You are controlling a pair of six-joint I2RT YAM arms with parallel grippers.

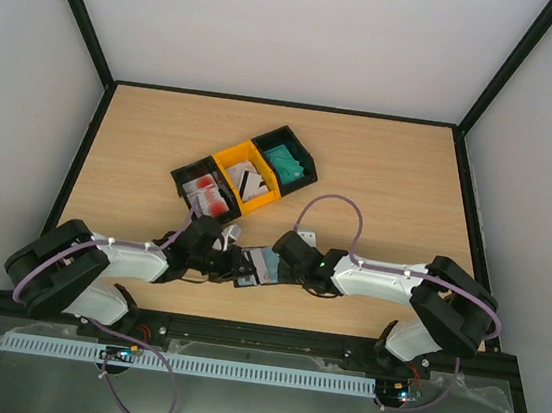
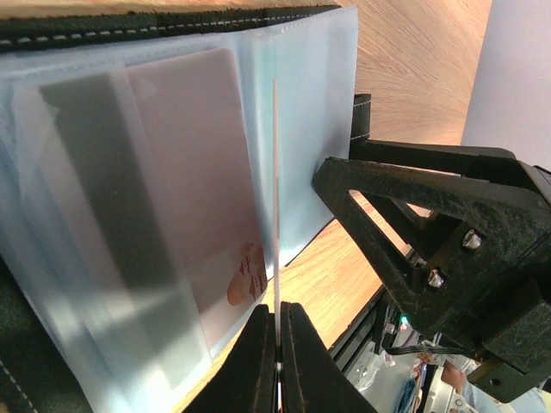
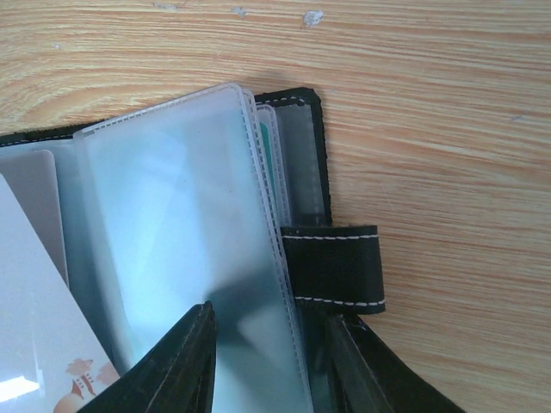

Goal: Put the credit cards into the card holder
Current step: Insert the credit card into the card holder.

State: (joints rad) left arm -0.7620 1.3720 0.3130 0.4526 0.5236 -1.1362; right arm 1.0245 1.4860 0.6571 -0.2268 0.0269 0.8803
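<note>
Top view: the card holder (image 1: 259,265) lies open at the middle of the table's (image 1: 391,170) near edge.
Left wrist: the left gripper (image 2: 278,344) pinches a thin card (image 2: 276,206) by its edge; likely stiff and slippery.
Right wrist: the right gripper (image 3: 267,366) stands part-open astride floppy clear sleeves (image 3: 189,198).

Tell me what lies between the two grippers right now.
The open card holder lies between the left gripper and right gripper; the top view shows it.

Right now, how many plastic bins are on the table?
3, touching in a diagonal row mid-table: a black bin at the left end holding red-and-white cards, a yellow bin in the middle, and another black bin at the right end holding teal cards. None appears hidden.
</note>
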